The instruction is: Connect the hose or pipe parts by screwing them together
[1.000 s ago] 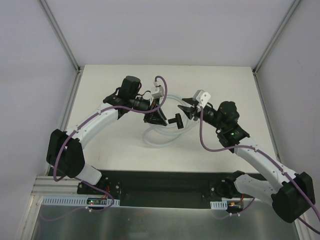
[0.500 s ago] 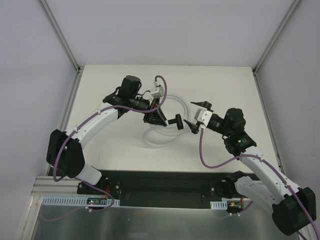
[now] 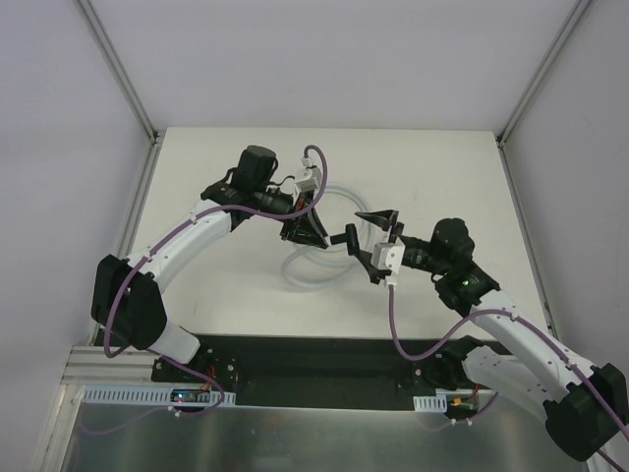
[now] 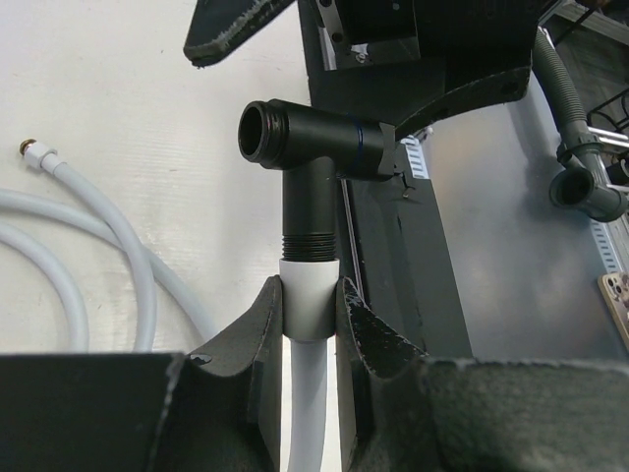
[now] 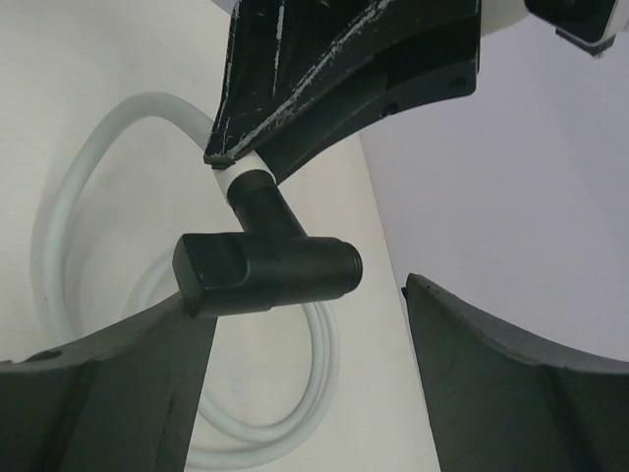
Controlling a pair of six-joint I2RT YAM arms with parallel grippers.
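The white hose lies coiled mid-table. My left gripper is shut on the hose's white end collar, just below the threads. The black T-shaped connector sits on that collar, held off the table. In the left wrist view the connector points its open threaded port left. The hose's other end, with a small brass fitting, rests on the table. My right gripper is open, its fingers on either side of the connector's crossbar. The right finger stands clear of it; whether the left finger touches I cannot tell.
Metal frame posts and grey walls enclose the white table. Purple cables run along both arms. A black base plate lies at the near edge between the arm mounts.
My right gripper has opened, pulled back from the connector, turned its wrist and come in again with its fingers either side of the crossbar. The left arm has held still.
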